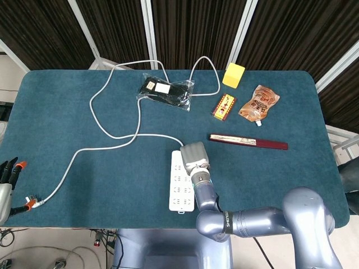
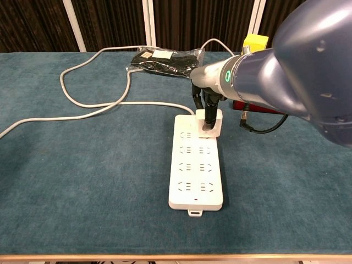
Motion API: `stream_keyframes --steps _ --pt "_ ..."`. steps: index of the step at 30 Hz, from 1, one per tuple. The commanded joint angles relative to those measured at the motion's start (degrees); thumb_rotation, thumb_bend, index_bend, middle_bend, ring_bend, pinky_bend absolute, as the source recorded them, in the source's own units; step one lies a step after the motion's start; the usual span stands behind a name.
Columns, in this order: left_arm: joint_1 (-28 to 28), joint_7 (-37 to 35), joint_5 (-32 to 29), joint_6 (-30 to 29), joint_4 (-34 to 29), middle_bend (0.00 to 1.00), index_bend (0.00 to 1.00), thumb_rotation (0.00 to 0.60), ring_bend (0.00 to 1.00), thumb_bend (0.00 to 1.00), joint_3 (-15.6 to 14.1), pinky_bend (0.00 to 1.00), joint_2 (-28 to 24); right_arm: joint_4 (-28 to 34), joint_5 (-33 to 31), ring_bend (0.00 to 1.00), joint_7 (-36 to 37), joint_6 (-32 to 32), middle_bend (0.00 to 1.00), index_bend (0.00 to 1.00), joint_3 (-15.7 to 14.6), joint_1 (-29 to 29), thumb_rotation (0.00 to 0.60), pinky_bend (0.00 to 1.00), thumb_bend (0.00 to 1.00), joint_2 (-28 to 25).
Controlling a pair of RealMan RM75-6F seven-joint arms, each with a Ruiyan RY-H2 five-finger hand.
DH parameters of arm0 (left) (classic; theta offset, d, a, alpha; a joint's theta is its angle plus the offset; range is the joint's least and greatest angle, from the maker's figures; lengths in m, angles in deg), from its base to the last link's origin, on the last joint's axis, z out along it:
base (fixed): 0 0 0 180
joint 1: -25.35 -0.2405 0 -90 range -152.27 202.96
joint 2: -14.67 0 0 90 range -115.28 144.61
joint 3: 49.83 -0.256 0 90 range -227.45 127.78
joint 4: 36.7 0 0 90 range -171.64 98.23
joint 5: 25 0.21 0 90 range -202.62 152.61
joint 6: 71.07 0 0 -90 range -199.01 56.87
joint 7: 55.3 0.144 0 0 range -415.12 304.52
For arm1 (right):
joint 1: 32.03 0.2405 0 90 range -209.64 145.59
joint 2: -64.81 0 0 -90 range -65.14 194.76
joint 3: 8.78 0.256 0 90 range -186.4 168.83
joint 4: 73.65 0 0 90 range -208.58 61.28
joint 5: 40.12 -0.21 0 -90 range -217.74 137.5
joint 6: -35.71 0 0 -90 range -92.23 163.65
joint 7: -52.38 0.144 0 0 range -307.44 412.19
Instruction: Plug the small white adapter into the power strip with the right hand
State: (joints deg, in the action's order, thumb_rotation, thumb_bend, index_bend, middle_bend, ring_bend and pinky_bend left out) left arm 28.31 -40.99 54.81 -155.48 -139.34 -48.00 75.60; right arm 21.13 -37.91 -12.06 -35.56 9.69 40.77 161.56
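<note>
The white power strip (image 1: 179, 189) (image 2: 198, 176) lies near the table's front edge, its cable running off to the left. My right hand (image 1: 195, 156) (image 2: 207, 99) reaches down over the strip's far end. In the chest view its dark fingers pinch the small white adapter (image 2: 216, 125), which stands upright on the far right sockets of the strip. The head view hides the adapter under the hand. My left hand (image 1: 8, 180) hangs at the table's left front corner with fingers apart, holding nothing; the cable's plug (image 1: 32, 201) lies just beside it.
A black bag (image 1: 166, 92) (image 2: 165, 59) lies at the back, with a yellow block (image 1: 233, 74), a small red and yellow box (image 1: 224, 106) and an orange pouch (image 1: 258, 102) to its right. A long dark red box (image 1: 249, 142) lies right of the hand. The white cable (image 1: 101, 120) loops across the left half.
</note>
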Motion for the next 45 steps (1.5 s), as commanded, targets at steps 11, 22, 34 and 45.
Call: stream_keyframes --steps 11,22,34,45 --pt "0.1 0.1 0.1 0.2 0.0 0.0 0.14 0.6 0.0 0.1 -0.1 0.0 0.0 -0.2 -0.6 1.0 0.5 -0.1 0.84 0.97 0.7 -0.5 0.6 1.0 0.62 0.6" --pt "0.1 0.2 -0.1 0.2 0.0 0.0 0.14 0.6 0.0 0.1 -0.1 0.0 0.0 -1.5 0.2 1.0 1.0 -0.2 0.84 0.98 0.3 -1.1 0.6 1.0 0.62 1.8" --pt "0.2 -0.3 -0.2 0.4 0.0 0.0 0.14 0.6 0.0 0.1 -0.1 0.0 -0.2 -2.2 0.9 1.0 0.9 0.3 0.86 1.0 -0.2 -1.6 0.6 1.0 0.64 3.0" --pt "0.2 -0.1 -0.3 0.6 0.0 0.0 0.14 0.6 0.0 0.1 -0.1 0.0 -0.1 -2.7 2.3 1.0 1.5 -0.3 0.87 1.0 -0.5 -2.3 0.6 1.0 0.68 4.3"
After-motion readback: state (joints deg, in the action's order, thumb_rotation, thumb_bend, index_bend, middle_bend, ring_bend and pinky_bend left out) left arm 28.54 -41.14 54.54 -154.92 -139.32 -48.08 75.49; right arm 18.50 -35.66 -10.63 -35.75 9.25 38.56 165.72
